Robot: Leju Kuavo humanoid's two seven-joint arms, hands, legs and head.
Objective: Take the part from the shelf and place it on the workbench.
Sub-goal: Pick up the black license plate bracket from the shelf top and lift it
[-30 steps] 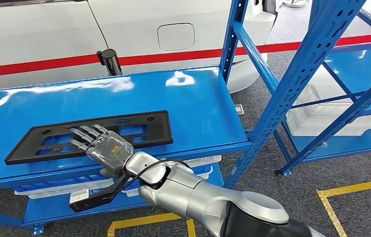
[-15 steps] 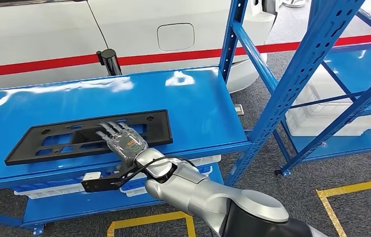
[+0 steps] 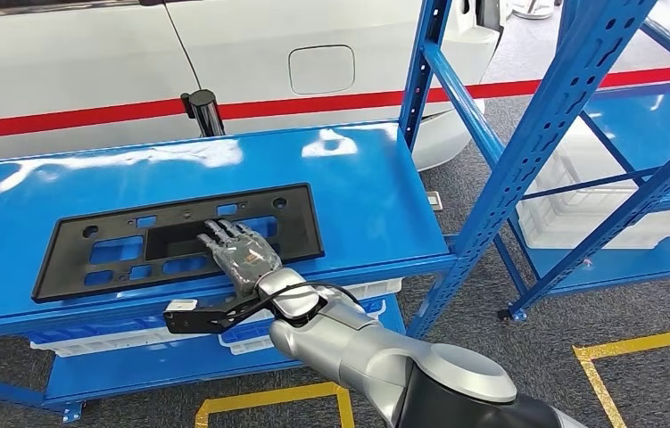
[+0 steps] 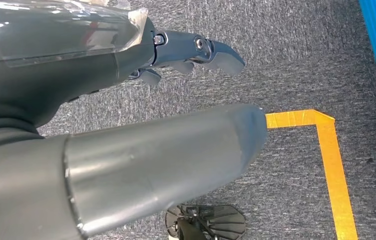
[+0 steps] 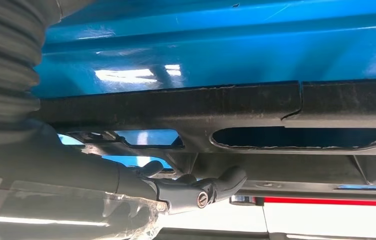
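Right hand flat on the black plastic frame plate lying on the blue shelf

The right hand (image 3: pixel 244 252) lies palm-down on the flat black plastic frame plate with rectangular cut-outs (image 3: pixel 117 254), its fingers (image 3: pixel 220 234) stretched apart over the middle recess and closed on nothing; this looks like a press or slide toward the front edge, since a thin flat part gives no grip from above. The plate rests on the glossy blue metal shelf board (image 3: pixel 349 192), near its front lip. The left hand (image 4: pixel 185 52) hangs over grey carpet (image 4: pixel 296 60) with its fingers loosely curled and nothing in them. The blue perforated steel upright (image 3: pixel 527 152) stands just beside the arm's way out; white foam trays (image 3: pixel 581 214) sit on the neighbouring rack, and a white car body with a red stripe (image 3: pixel 72 80) is behind.
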